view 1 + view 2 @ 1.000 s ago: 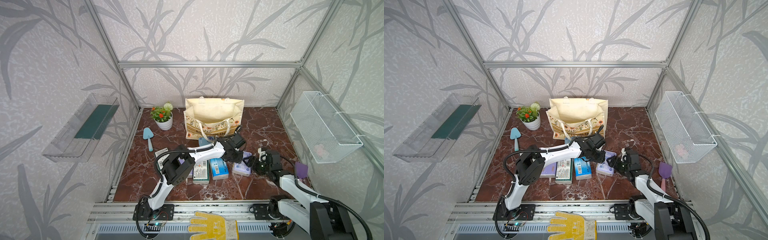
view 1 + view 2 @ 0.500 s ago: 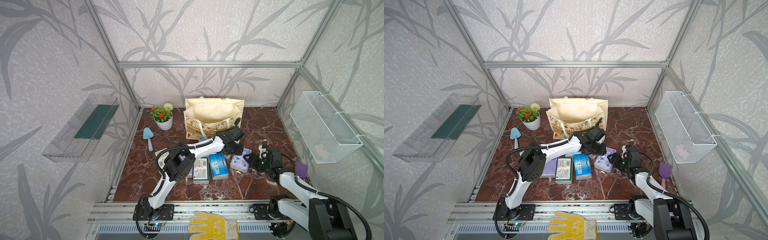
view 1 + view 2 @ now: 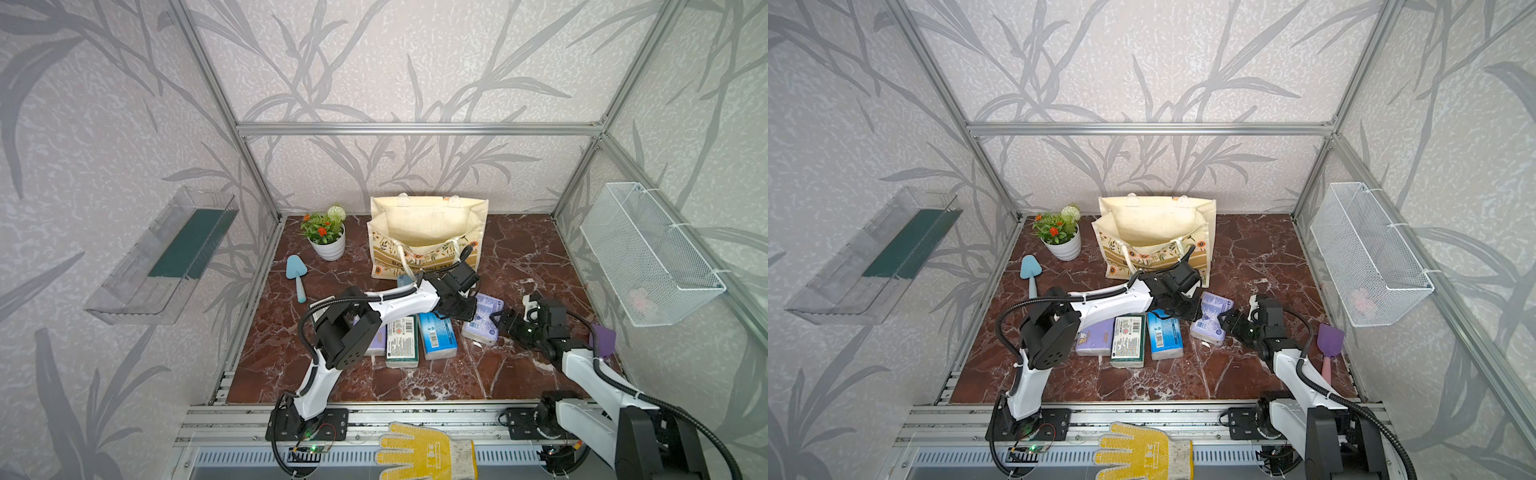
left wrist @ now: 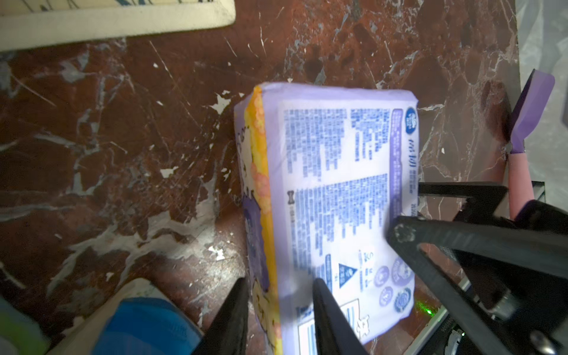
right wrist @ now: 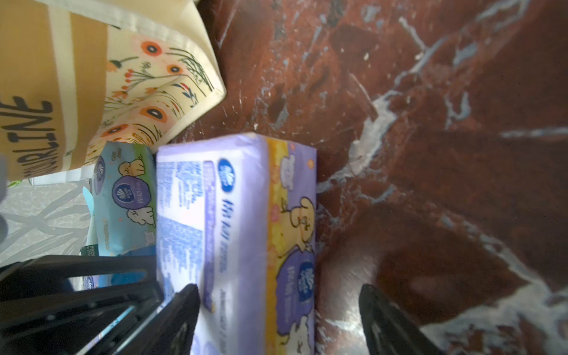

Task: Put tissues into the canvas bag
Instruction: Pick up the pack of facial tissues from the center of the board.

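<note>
1. The lilac pack point(image 3: 482, 319) point(image 3: 1210, 318) sits right of centre in both top views, below the canvas bag point(image 3: 428, 232) point(image 3: 1154, 228). It is tipped so that its printed label face shows. Whether it is clear of the marble floor point(image 3: 519, 257) I cannot tell.
2. A second ago it lay lower in the frame, close beside the blue pack point(image 3: 436, 337). It has since shifted slightly up the frame, toward the bag.
3. The left gripper point(image 3: 468, 312) point(image 4: 279, 319) pinches the pack's long edge with its jaws drawn narrow. In the left wrist view its fingers point(image 4: 233, 316) flank the yellow side at lower centre.
4. The right gripper point(image 3: 498, 325) point(image 5: 282, 319) reaches in from the right, and its jaws have spread since a second ago.
   - They now stand wide and straddle the pack's end without clamping it.
   - One of its fingers point(image 5: 184, 310) seems to lie against the printed face, and the other is apart from the pack with bare floor between.
5. The canvas bag stands upright with its mouth open, at upper centre of the floor by the back wall.
6. Left of the held pack, three packs lie side by side, partly under the left arm: the second lilac pack point(image 3: 376, 340), the green pack point(image 3: 401, 341) and the blue pack. A pale blue pack point(image 5: 123, 196) lies just below the bag's front.
7. Further out:
   - A flower pot point(image 3: 328, 241) and a blue trowel point(image 3: 296, 274) are at the floor's upper left.
   - A purple spatula point(image 3: 1329, 345) lies at its right edge.
   - A wire basket point(image 3: 648, 257) hangs on the right wall.
   - A yellow glove point(image 3: 424, 455) lies at bottom centre.
</note>
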